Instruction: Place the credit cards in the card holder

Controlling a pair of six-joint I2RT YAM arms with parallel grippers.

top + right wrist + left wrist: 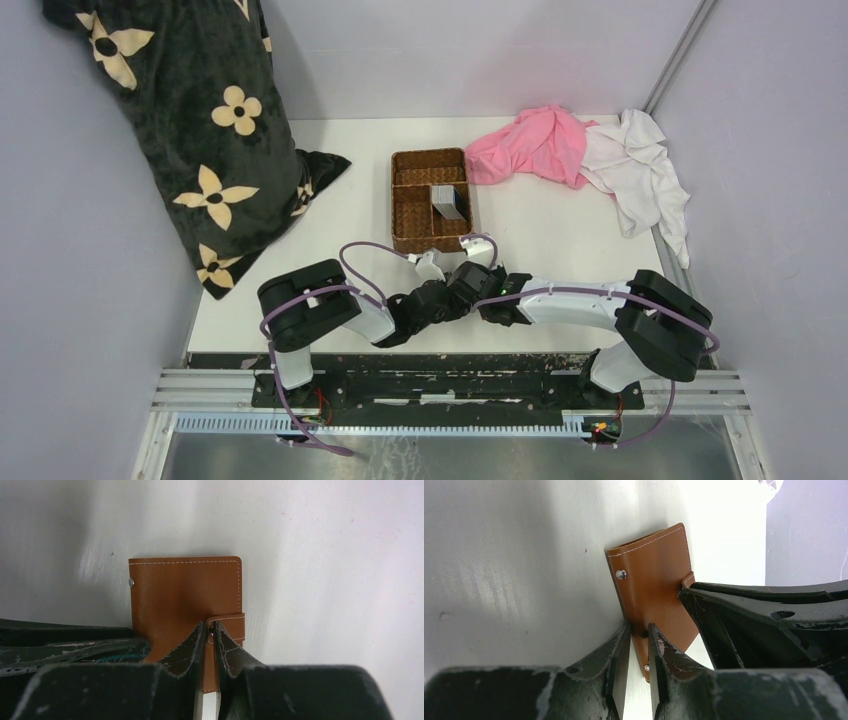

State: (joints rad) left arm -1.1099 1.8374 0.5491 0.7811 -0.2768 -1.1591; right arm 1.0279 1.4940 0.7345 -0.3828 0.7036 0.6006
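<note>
The card holder (185,595), a brown leather wallet, lies closed and flat on the white table; in the top view the arms hide it. My right gripper (210,626) is shut on its snap tab (231,625) at the wallet's near right edge. My left gripper (639,630) stands over the wallet's (651,577) left edge beside a rivet, jaws a narrow gap apart, one fingertip over the leather and the other on the table. The right gripper's body (774,625) crowds in from the right. The grey credit cards (451,201) stand in a basket compartment.
A brown wicker basket (412,215) sits just beyond the grippers. Pink cloth (535,145) and white cloth (640,175) lie at the back right. A dark flowered pillow (200,130) leans at the back left. Walls close in on both sides.
</note>
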